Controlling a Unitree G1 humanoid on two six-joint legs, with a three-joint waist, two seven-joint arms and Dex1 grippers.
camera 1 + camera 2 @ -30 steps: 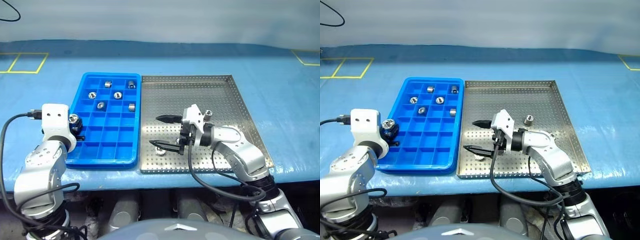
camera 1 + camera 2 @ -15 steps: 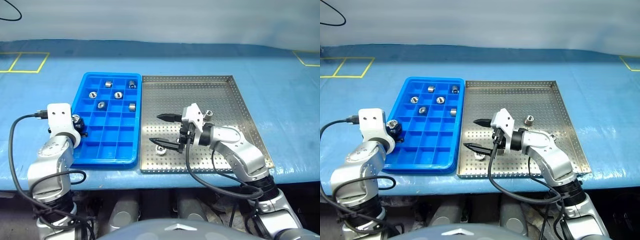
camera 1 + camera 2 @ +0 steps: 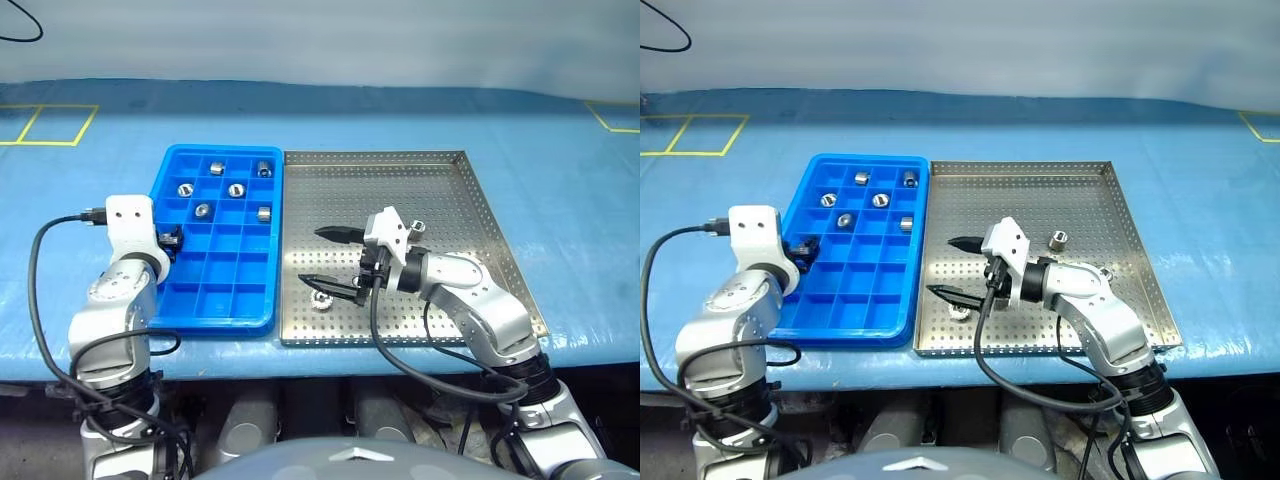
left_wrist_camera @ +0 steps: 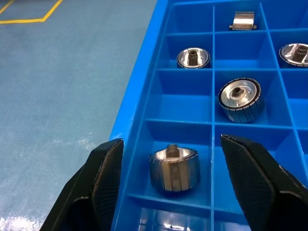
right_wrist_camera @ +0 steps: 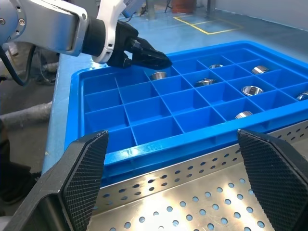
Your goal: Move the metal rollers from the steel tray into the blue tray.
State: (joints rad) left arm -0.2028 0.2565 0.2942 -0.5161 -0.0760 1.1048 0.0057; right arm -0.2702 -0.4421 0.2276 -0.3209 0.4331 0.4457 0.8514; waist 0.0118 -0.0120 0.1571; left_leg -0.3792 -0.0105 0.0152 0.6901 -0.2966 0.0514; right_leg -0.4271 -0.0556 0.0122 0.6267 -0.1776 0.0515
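So the left gripper (image 4: 168,192) is sitting at the outer edge of the blue tray (image 3: 214,305), fingers spread apart and holding nothing. A roller (image 4: 174,168) is sitting in the compartment right between the two fingers, just ahead of them, standing on its flat end with its axis pointing roughly upward. Looks to me like that one's dropped off. Six more rollers are sitting in compartments further out ahead of it.

The bit that matters next: the right gripper (image 3: 332,260) is hovering over the steel tray (image 3: 450,170), wide open and empty, pointing sideways toward the blue tray. One roller (image 3: 321,299) is lying on the perforated floor just beneath and beside its nearer finger, apparently standing on its flat end, hole up. Another roller (image 3: 417,227) is sitting behind the gripper, back past the wrist, on the far side. The right arm is way nearer both, but it's holding still for now.
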